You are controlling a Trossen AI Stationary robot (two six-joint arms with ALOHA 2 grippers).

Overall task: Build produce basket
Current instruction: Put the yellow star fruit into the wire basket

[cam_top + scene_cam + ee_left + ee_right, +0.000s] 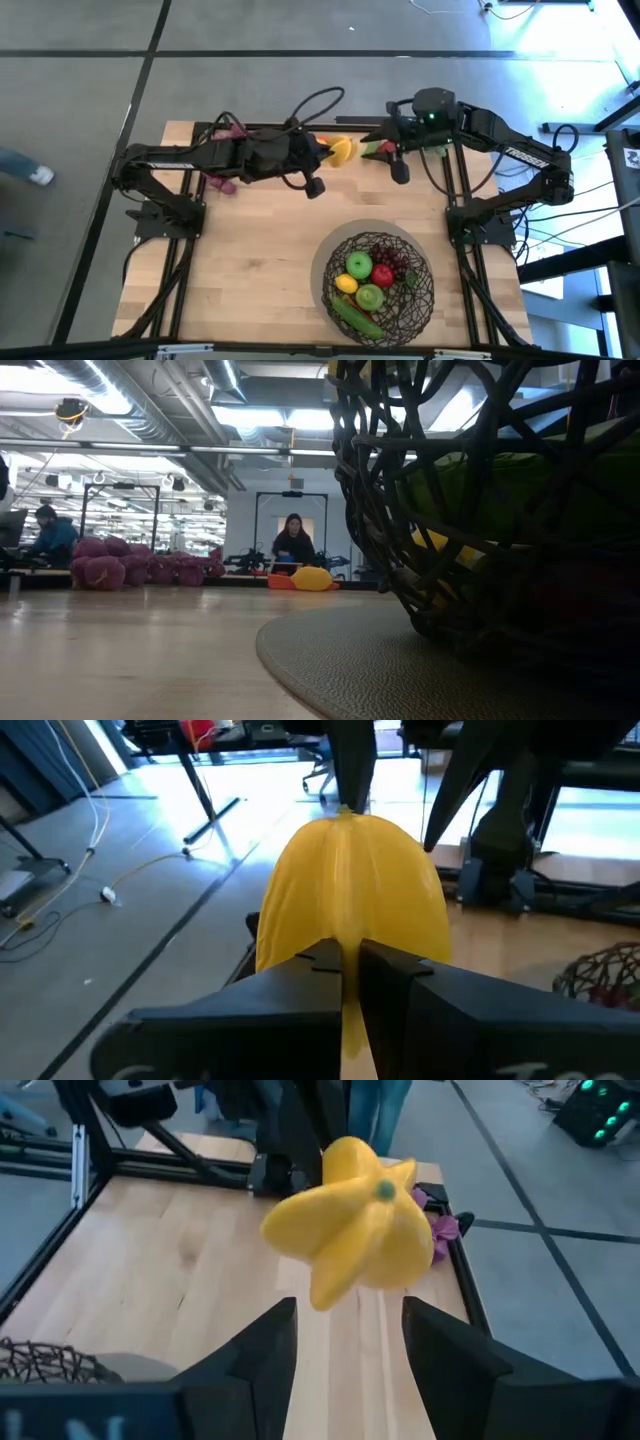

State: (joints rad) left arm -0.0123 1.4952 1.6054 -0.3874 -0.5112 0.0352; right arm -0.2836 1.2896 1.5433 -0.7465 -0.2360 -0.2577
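**Over the far edge of the bench: a yellow fruit offered from my left hand to my right**

Off to the left, a cluster of purple toy grapes (224, 185) lies on the pale wooden bench (260, 260), untouched and well apart from where it belongs. Beside it, my left hand (348, 970) is pressed together on the thin lower edge of a yellow lobed toy fruit (350, 880). It pinches there so the bulk of the fruit stands clear ahead of the fingers. I judge that this grip is meant to leave the fat body free for the other hand, because the large round basket of dark woven twigs (425, 290) sits at the near edge on my right side, a long reach for my left arm. It already holds a green apple (359, 265), a red apple (382, 273), a green cucumber (355, 318) and more.

My right hand (348, 1320) faces the yellow lobed toy fruit with its fingers spread and nothing between them. The fruit hangs just beyond the tips, near but not touching as far as I can tell. A small red and green piece (375, 148) shows just beside this hand from above; I cannot tell what it is.

As for pose, my left arm lies stretched along the far edge, wrist level and pointing right. My right arm folds back from its base at the right edge and points left, so the two hands meet nose to nose.
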